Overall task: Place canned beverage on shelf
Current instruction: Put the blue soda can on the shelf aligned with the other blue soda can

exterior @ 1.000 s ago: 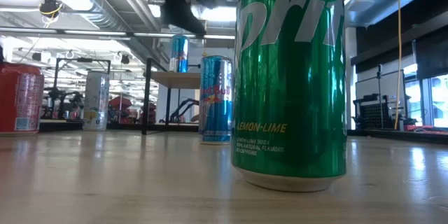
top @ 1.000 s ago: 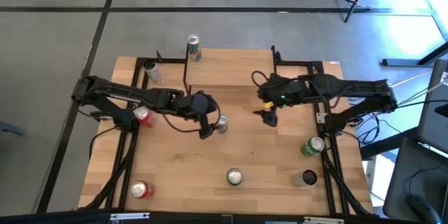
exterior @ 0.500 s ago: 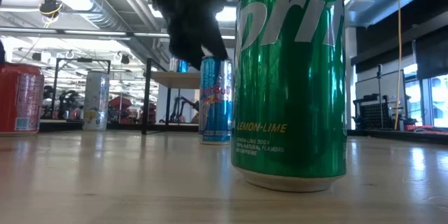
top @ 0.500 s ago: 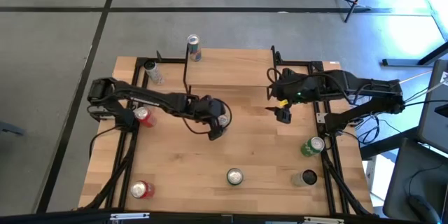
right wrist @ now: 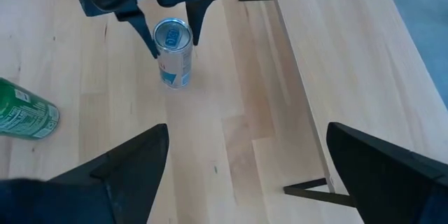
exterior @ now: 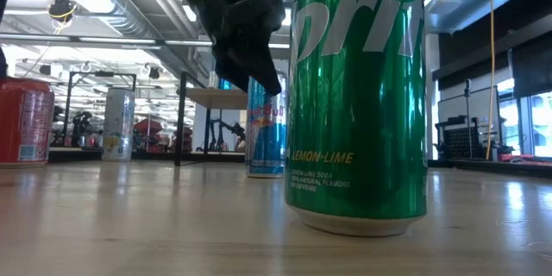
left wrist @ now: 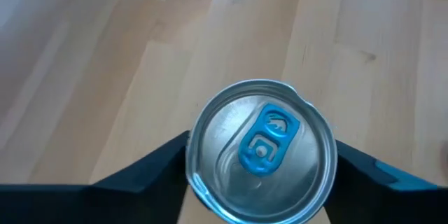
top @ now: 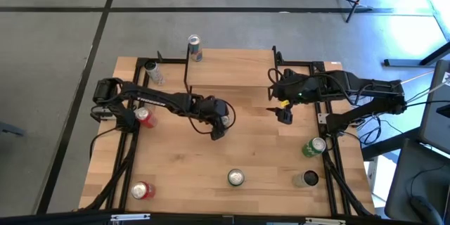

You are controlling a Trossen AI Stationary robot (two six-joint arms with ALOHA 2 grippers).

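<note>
High view: the left claw (top: 219, 124) is positioned over the blue Red Bull can (top: 223, 121) near the middle of the table (top: 176, 176), in front of the shelf (top: 232, 72). A second can (top: 194, 48) is seen by the shelf's far left corner. The right claw (top: 284, 116) is held off to the right, clear of the work.

Low view: the left claw (exterior: 246, 43) is seen lowered about the top of the Red Bull can (exterior: 266, 125), with the shelf (exterior: 216, 97) behind it. A green Sprite can (exterior: 358, 95) fills the foreground.

Left wrist view: the can lid (left wrist: 260, 150) is centred between the two fingers (left wrist: 150, 168), which have closed in against the can on either side. No further descent seems needed, as the wall is gripped below the rim; centring should be kept so the can is not tipped as it is lifted.

Right wrist view: the right claw's fingers (right wrist: 122, 168) are spread wide and empty; the Red Bull can (right wrist: 173, 52) stands upright between the left claw's fingers.
</note>
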